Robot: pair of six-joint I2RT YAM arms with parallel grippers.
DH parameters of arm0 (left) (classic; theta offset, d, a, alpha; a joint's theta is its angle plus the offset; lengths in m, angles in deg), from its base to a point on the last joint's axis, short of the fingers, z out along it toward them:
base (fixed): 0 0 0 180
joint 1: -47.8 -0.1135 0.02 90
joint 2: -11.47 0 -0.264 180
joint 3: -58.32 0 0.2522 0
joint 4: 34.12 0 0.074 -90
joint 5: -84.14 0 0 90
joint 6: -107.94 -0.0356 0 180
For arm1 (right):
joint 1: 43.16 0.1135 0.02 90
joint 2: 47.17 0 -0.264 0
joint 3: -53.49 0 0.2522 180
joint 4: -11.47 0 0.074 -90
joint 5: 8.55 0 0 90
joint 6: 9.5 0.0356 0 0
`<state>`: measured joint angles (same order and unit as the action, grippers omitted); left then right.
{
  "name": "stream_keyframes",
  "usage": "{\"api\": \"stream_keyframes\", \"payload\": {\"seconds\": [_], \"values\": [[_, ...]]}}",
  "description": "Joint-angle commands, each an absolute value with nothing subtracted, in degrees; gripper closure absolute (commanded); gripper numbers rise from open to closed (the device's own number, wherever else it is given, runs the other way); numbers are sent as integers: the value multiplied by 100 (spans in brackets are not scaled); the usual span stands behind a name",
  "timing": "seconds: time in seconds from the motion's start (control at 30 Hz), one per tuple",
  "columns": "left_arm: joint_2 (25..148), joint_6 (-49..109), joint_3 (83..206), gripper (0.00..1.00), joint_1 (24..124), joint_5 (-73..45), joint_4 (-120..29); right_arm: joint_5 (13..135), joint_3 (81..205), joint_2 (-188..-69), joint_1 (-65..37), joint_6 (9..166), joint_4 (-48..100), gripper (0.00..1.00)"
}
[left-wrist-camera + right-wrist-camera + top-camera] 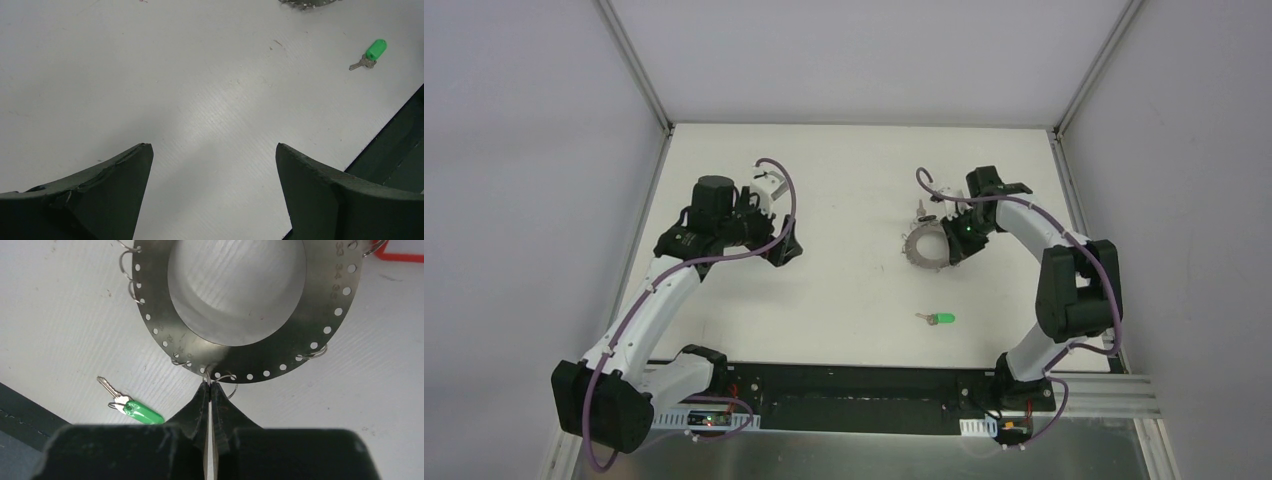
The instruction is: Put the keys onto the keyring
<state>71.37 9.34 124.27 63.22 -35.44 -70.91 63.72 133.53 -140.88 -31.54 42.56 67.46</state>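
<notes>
From above we see the keyring (910, 253) on the bench (844, 190), right hand (948, 254) at its rim (green key (941, 319) lying apart). Left wrist: left hand (214, 147) spread wide above the bench. Right wrist: hand pinched tight on the keyring's wire loop (206, 374).

Arms: two, left arm (659, 300) and right arm (1079, 290). Grippers: two, left gripper (212, 150) and right gripper (209, 386), two fingers (100, 200) each, four in all. Keyring (320, 315): one. Key (132, 407), green head: one, same count in all three views. Loops (125, 265) on the ring's rim: eight counted in the right wrist view; the ring is cropped at the top there, so the full number cannot be told. Red piece (400, 256) at that view's top edge: one, cropped, kind not clear. Table (844, 170): one.
</notes>
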Motion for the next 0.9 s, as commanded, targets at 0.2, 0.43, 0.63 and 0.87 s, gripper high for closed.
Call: {"api": "stream_keyframes", "payload": {"seconds": [0.2,0.43,0.63,0.87], "values": [[7164,788,12512,2,6466,-3559,-6958,6377,13115,-14286,-3155,4453,6904,87],[7201,777,12493,2,6489,-3559,-6960,6349,13700,-14043,-3536,4983,6608,55],[7189,772,12438,2,6494,-3576,-6924,6674,13976,-14342,-3831,5248,6319,56],[7159,770,12402,2,6507,-3599,-6928,6464,14013,-14676,-3995,4777,6360,56]]}}
